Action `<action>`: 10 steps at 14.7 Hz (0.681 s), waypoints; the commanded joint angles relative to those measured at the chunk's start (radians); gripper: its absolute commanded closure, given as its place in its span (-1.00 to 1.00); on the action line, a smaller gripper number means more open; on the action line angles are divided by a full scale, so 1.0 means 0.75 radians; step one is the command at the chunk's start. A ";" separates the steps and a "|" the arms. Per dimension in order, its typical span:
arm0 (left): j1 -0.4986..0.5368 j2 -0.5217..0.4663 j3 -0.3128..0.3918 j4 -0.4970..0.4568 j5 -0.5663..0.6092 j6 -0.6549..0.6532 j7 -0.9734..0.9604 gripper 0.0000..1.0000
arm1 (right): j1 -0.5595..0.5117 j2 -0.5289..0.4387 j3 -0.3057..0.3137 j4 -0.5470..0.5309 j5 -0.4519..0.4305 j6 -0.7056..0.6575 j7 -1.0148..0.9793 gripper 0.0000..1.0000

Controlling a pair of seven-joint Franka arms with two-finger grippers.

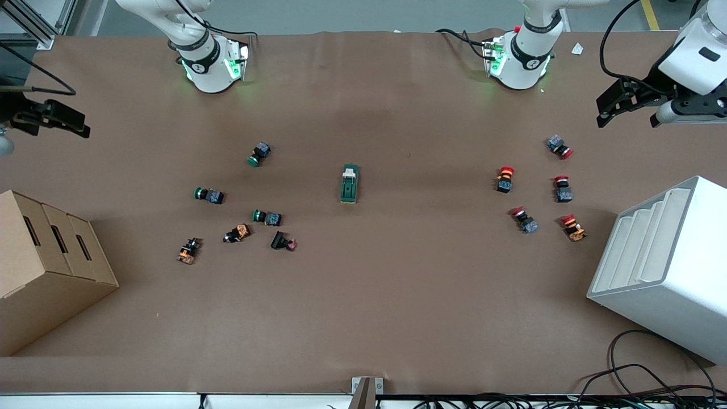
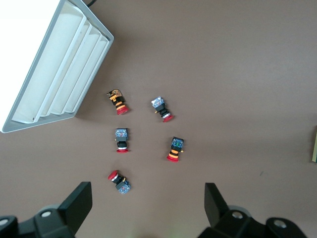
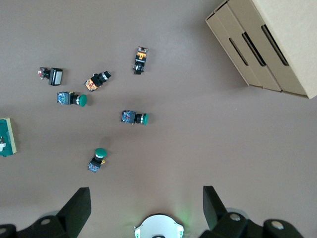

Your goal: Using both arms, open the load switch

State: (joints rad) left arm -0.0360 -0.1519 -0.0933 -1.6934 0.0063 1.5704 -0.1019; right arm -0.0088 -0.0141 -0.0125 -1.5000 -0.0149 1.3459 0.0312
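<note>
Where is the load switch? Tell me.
The load switch lies mid-table in the front view, untouched, between the green-capped buttons toward the right arm's end and the red-capped buttons toward the left arm's.

The right gripper [image 3: 143, 208] hangs over the table, fingers spread wide. Below lie three green-capped buttons [image 3: 134, 118], the cardboard box [image 3: 277, 44], and the load switch [image 3: 7, 137] at the frame's edge.

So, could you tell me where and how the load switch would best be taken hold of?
Probably from straight above, across the long sides of the load switch's dark green body. It lies flat and alone mid-table, its length running toward and away from the front camera, leaving its white handle free. Left hand and right hand both hang open at the table's ends.
</note>
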 commanded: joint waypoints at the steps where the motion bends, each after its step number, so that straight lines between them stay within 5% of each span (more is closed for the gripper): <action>1: 0.021 0.033 -0.019 0.055 0.012 -0.004 0.027 -1.00 | -0.005 -0.106 0.000 -0.105 0.024 0.038 0.008 -1.00; 10: 0.023 0.043 -0.009 0.061 -0.041 -0.012 0.097 -1.00 | -0.007 -0.163 0.000 -0.109 0.024 0.036 0.005 -1.00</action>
State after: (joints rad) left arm -0.0318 -0.1322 -0.0940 -1.6735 -0.0072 1.5706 -0.0544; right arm -0.0085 -0.1078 -0.0124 -1.5410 -0.0129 1.3531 0.0311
